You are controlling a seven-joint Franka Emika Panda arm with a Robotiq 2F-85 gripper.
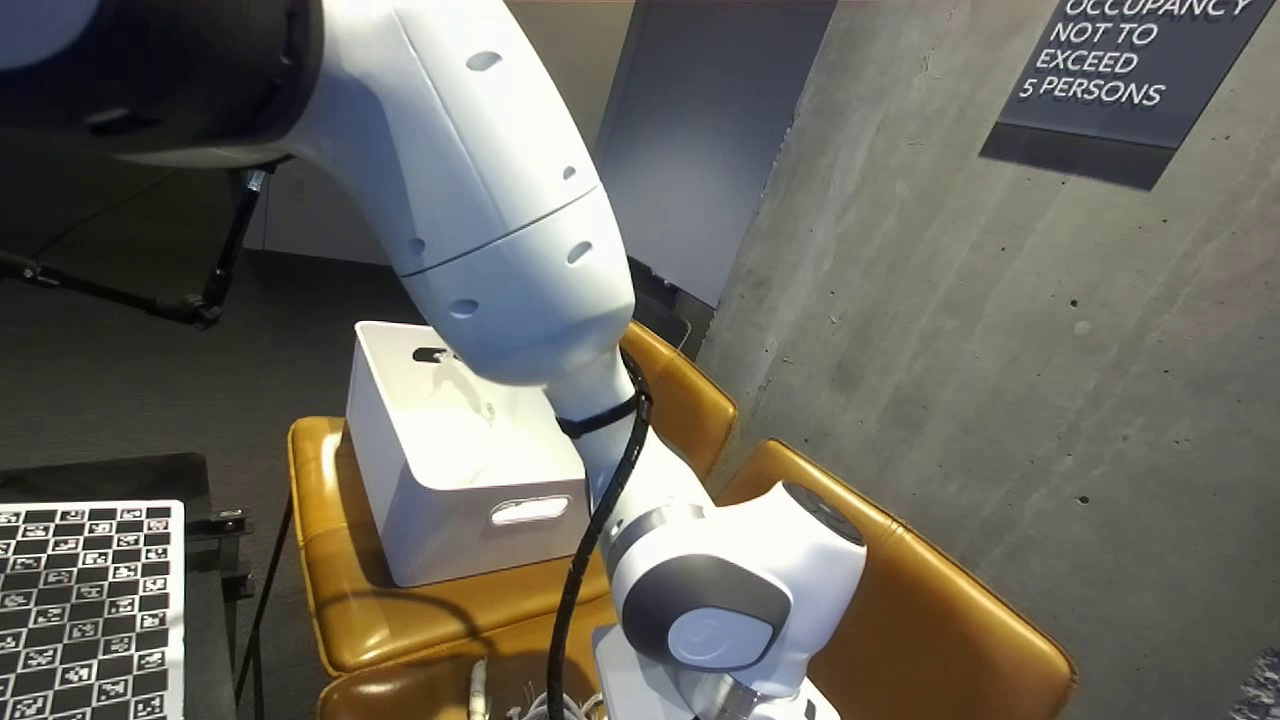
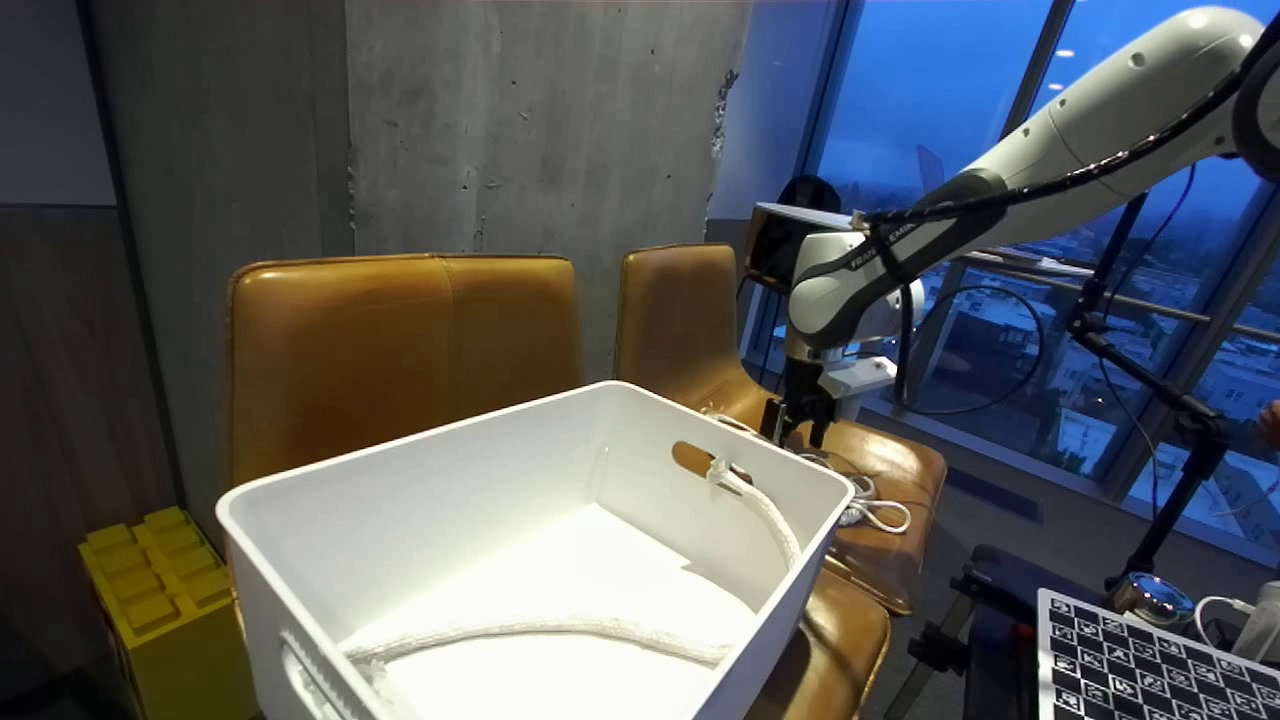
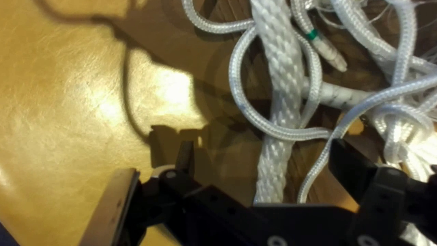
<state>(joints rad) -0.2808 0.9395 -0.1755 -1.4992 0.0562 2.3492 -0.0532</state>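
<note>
Gripper (image 3: 262, 150) hung over white ropes (image 3: 283, 68) on a tan chair (image 2: 890, 455) | jaws gaped wide | white bin (image 2: 480, 480) stood left, both exterior views

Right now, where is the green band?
In the wrist view, the green band is upper right, around a cord near its tip, right of the thick rope.

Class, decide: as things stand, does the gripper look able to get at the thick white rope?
Probably yes: the gripper stands open and the thick white rope shows between its fingers, though a thin cord crossing over it may get caught too.
</note>
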